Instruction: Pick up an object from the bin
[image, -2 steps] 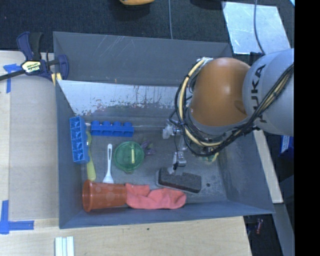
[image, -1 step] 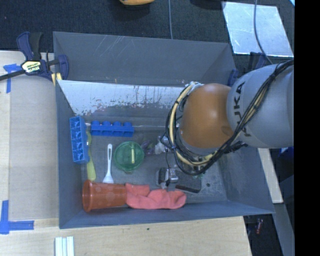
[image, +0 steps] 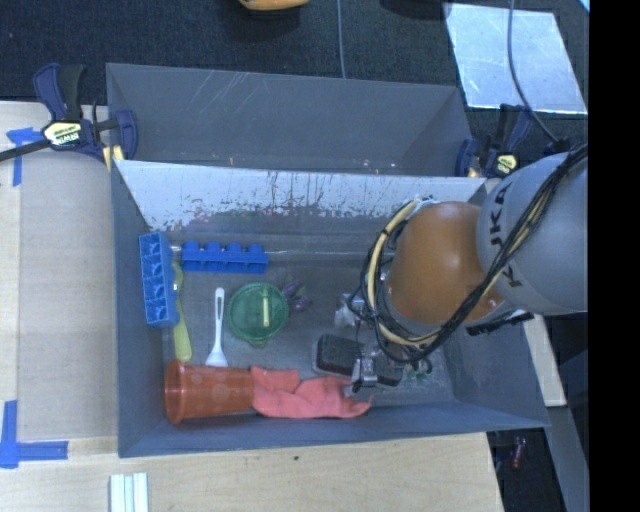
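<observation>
My gripper (image: 360, 382) is low at the front right of the bin, under the arm's orange dome. It is at the right end of a crumpled pink cloth (image: 295, 394) that lies along the front wall. A see-through orange cup (image: 205, 392) lies on its side at the cloth's left end. Just left of the gripper is a small dark block (image: 333, 353); I cannot tell whether it is a loose thing or part of the gripper. A round green lid (image: 258, 312) lies further left, toward the middle.
A white spoon (image: 217, 330) and a yellow stick (image: 182, 335) lie left of the lid. A long blue brick (image: 223, 258) lies near the back wall, and a blue tray-like piece (image: 155, 278) leans on the left wall. A small dark purple thing (image: 295, 294) lies beside the lid.
</observation>
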